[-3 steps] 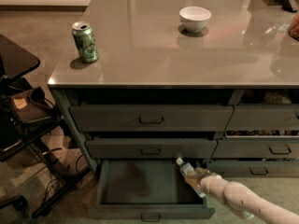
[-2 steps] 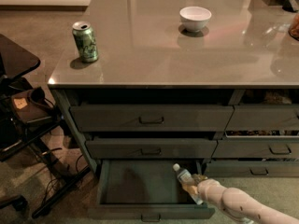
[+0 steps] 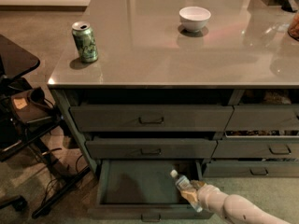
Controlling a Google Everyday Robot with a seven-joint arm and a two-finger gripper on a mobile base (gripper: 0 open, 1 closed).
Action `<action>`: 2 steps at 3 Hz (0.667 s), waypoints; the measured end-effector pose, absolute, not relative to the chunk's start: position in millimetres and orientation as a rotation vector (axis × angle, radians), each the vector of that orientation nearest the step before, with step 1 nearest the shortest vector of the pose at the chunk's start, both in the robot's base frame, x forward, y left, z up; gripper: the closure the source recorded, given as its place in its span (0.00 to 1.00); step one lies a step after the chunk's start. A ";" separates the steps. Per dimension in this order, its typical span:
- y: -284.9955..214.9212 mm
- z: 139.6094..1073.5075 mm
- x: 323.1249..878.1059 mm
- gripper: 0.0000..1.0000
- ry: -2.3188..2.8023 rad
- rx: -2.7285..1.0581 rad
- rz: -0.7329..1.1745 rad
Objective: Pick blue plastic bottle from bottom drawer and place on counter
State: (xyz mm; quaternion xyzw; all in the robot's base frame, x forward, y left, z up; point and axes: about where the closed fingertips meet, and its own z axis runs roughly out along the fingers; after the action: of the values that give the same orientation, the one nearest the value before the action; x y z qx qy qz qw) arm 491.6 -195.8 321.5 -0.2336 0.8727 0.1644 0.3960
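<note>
The bottom drawer (image 3: 135, 183) is pulled open, and its dark floor shows. The blue plastic bottle (image 3: 180, 182) with its white cap sits tilted at the drawer's right side, cap pointing up and left. My gripper (image 3: 190, 193) comes in from the lower right on a pale arm and is shut around the bottle's lower part. The fingers (image 3: 191, 188) hide the base of the bottle. The glossy grey-brown counter (image 3: 140, 55) lies above the drawer cabinets.
A green soda can (image 3: 85, 42) stands near the counter's left front corner, and a white bowl (image 3: 195, 18) stands at its middle back. Two closed drawers (image 3: 150, 119) sit above the open one. A black side table (image 3: 14, 57) and a stand with cables are at the left.
My gripper and the bottle in it have shifted a little to the left and toward the drawer's front. The can and the bowl have not moved.
</note>
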 end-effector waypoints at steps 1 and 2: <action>-187.1 373.6 449.0 1.00 2.123 -0.710 0.372; -156.6 443.6 391.6 1.00 2.013 -0.851 0.372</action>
State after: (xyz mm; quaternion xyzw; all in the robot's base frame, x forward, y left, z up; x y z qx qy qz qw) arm 391.6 -156.6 443.6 -0.3435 0.8127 0.1500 0.4460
